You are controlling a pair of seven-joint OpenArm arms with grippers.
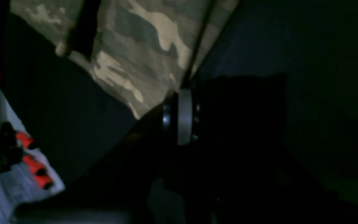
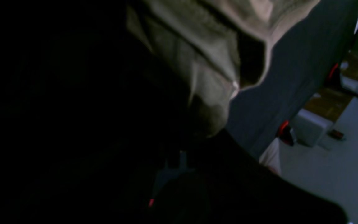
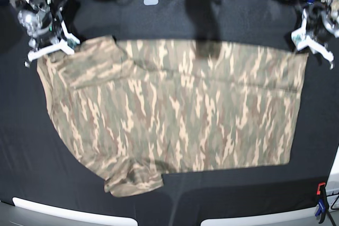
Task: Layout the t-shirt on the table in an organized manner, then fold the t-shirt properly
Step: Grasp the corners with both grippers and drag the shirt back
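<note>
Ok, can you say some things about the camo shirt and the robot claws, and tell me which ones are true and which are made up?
1. The camouflage t-shirt lies spread out on the black table. True.
2. The shirt is folded into a small square. False: it is opened out flat, sleeves showing.
3. The right claw is at the shirt's sleeve end. True.
4. The left claw is at the middle of the shirt. False: it is at a far hem corner.
5. Both claws are wide open. False: both are shut.
</note>
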